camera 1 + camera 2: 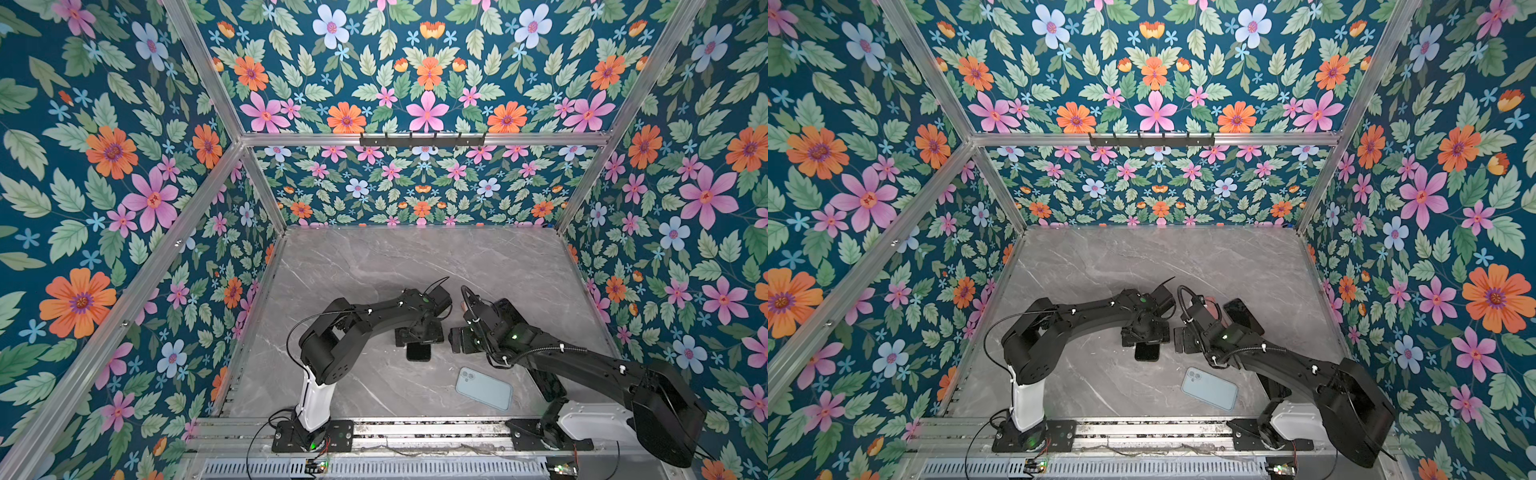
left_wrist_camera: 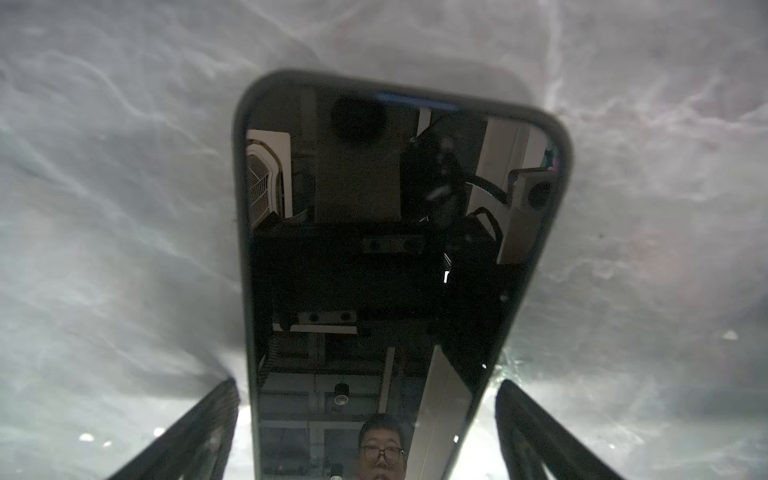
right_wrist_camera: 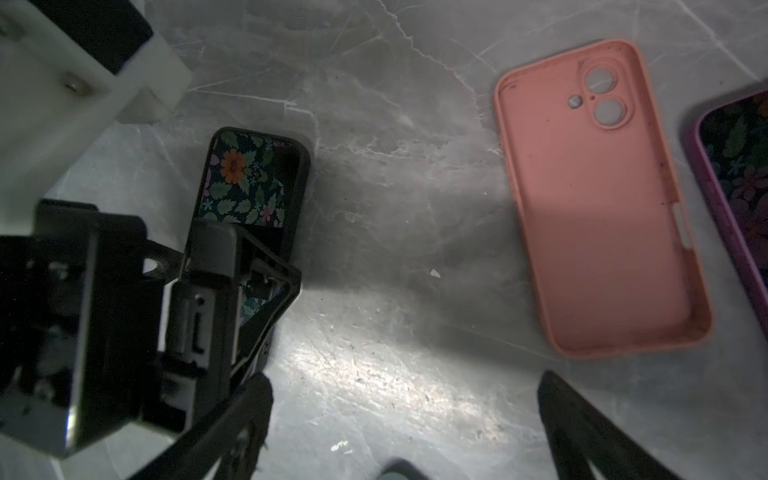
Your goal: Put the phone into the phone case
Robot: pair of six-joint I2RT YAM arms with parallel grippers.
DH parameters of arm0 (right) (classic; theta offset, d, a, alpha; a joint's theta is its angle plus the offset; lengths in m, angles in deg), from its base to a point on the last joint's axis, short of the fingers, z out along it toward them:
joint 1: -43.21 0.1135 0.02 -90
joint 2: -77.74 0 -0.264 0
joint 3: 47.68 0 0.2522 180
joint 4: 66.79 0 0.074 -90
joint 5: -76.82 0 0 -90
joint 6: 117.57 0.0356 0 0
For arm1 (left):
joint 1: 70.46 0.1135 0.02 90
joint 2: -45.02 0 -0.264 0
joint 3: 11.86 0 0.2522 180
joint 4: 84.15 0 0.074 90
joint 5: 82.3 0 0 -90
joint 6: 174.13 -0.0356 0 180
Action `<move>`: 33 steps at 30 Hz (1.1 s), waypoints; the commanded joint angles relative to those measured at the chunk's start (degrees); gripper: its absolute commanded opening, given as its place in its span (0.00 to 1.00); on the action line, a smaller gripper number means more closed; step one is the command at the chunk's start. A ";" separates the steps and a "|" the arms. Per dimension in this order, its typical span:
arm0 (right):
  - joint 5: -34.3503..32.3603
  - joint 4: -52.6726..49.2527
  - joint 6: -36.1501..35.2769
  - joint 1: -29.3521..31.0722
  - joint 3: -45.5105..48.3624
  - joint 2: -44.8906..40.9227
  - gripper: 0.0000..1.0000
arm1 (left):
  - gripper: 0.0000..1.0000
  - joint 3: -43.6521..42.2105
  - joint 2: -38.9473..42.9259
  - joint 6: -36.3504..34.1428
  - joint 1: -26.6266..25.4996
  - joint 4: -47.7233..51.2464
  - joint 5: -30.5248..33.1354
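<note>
Your left fingers (image 2: 199,432) and right fingers (image 3: 577,428) stand spread, empty. Centre the left astride the phone (image 2: 374,249), then close squarely.

Black phone (image 1: 417,352): far part hidden beneath left end effector (image 1: 419,333).
Pink case (image 3: 598,199): in both top views, nearly all hidden behind right arm.
Purple-cased phone (image 3: 733,199): cut by right wrist view's edge.

The walls (image 1: 112,166) wore dark teal with orange, pink and pale-blue flowers and green leaves. The table (image 1: 374,257) was grey marble, white-veined. The phone (image 2: 374,270) was glossy black, the case (image 3: 598,208) salmon pink, and the other handset (image 3: 715,208) at the frame's right edge was purple-rimmed.
</note>
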 commanded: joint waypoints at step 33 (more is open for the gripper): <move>0.43 -1.88 2.14 0.00 -3.74 1.71 0.99 | 0.67 3.44 1.80 -18.13 12.77 4.47 6.87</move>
